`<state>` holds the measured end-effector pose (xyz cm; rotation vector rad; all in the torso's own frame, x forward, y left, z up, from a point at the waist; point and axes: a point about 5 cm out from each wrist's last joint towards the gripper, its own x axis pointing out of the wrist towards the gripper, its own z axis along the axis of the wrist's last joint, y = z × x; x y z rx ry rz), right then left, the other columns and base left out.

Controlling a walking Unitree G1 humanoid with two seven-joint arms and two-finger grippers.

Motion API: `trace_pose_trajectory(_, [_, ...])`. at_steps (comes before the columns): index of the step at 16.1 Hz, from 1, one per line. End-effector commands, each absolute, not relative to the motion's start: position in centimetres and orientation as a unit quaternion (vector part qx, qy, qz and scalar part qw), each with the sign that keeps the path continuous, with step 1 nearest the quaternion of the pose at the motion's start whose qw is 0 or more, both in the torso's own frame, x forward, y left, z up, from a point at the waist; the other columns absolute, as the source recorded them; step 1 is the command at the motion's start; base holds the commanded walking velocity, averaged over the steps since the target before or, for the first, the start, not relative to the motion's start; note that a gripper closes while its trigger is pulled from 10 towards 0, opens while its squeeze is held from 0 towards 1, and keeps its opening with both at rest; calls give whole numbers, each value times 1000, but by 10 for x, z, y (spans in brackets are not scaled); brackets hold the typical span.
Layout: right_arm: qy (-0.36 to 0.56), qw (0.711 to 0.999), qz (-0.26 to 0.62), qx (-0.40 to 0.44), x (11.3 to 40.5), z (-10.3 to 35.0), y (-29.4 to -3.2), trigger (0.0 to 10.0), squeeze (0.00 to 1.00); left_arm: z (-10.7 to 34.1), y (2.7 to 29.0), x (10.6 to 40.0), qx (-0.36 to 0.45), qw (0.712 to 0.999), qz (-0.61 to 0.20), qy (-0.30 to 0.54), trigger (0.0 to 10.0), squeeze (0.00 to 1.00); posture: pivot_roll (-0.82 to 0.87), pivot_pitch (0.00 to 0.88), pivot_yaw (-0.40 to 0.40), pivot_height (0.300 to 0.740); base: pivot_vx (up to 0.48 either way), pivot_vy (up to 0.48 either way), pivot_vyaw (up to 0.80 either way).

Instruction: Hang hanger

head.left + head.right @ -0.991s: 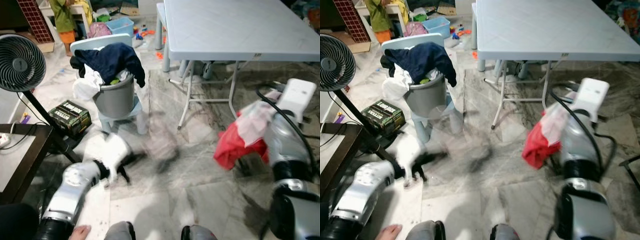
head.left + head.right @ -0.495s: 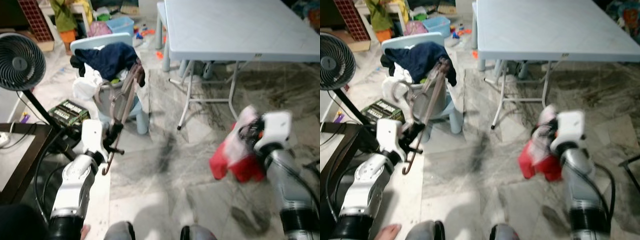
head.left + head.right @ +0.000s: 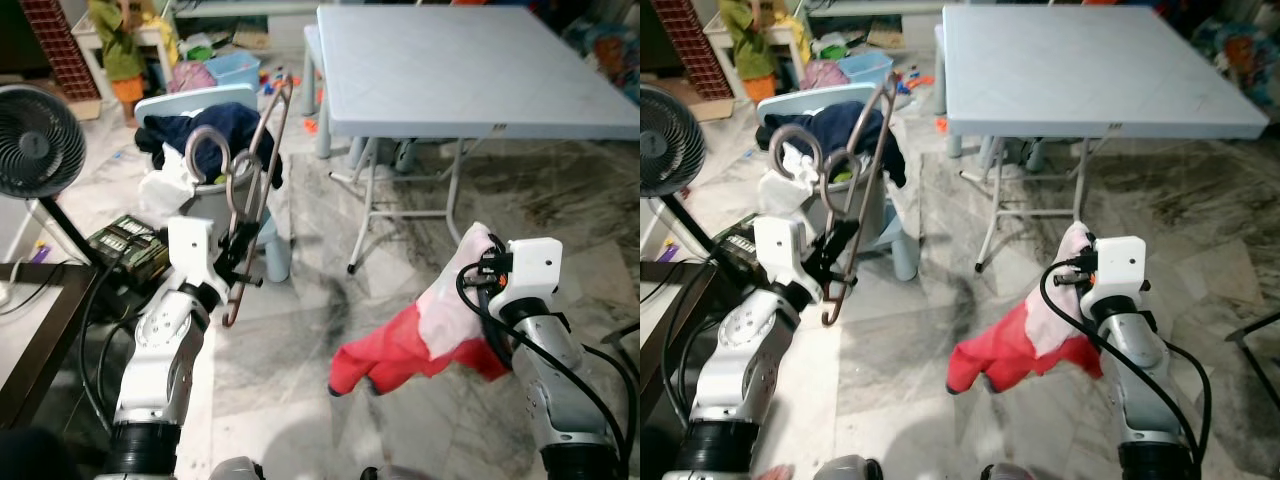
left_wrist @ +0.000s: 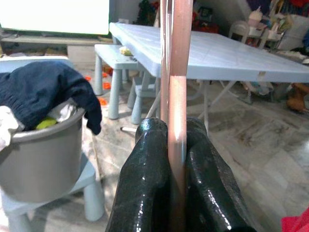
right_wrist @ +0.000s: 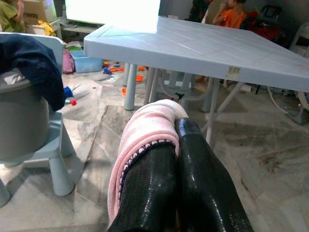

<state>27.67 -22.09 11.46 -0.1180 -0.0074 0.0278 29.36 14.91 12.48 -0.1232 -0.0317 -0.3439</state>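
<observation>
- Hanger (image 3: 258,165): we see it clamped in the left gripper (image 4: 175,145), fingers (image 4: 145,169) pinching its bar, long axis near upright, one end topmost.
- Right gripper (image 5: 176,145): its fingers pinch the pink-and-red garment (image 3: 420,335), hanging above the floor (image 3: 330,290), well apart from the hanger.

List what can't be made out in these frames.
- Hanger: its count is unclear in the head views; two hooks show, rods overlap.
- Hanger's lower end: hidden in the left wrist view by the left gripper shut on it.
- Garment: type unreadable; bunched, hanging from the right gripper.
- Bucket contents: covered by piled clothes.
</observation>
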Motion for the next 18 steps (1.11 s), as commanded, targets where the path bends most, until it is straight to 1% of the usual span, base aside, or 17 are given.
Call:
trace_pose_trajectory(1, [-16, 998, 13, -57, 277, 122, -219, 10000, 0, 128, 150, 294, -60, 984, -169, -19, 10000, 0, 32, 38, -9, 740, 480, 0, 0])
trace_pose_trajectory(2, [-5, 999, 14, -49, 278, 120, -218, 10000, 0, 128, 150, 294, -58, 984, -167, -20, 10000, 0, 32, 38, -9, 740, 480, 0, 0])
trace_pose_trajectory(4, [-3, 999, 7, -50, 280, 119, -219, 10000, 0, 126, 147, 294, -56, 984, -169, -17, 10000, 0, 26, 37, -13, 740, 469, 0, -634])
trace_pose_trajectory(9, [-4, 999, 10, -41, 284, 123, -215, 10000, 0, 125, 143, 294, -51, 983, -178, -14, 10000, 0, 25, 37, -14, 740, 476, 0, 0])
trace_pose_trajectory(12, [-4, 999, 8, -36, 285, 124, -214, 10000, 0, 124, 142, 293, -47, 982, -181, -11, 9647, 0, 25, 37, -14, 740, 480, 0, 0])
trace_pose_trajectory(13, [-4, 999, 7, -33, 286, 125, -214, 10000, 0, 124, 142, 293, -47, 982, -182, -10, 9882, 0, 25, 37, -14, 740, 480, 0, -600])
trace_pose_trajectory(15, [-6, 999, 5, -32, 288, 127, -214, 10000, 0, 125, 141, 293, -47, 982, -184, -10, 10000, 0, 24, 39, -11, 740, 480, 0, -619])
trace_pose_trajectory(18, [-8, 999, 7, -34, 289, 128, -213, 10000, 0, 125, 138, 293, -45, 982, -182, -10, 10000, 0, 23, 41, -13, 740, 462, 0, 0])
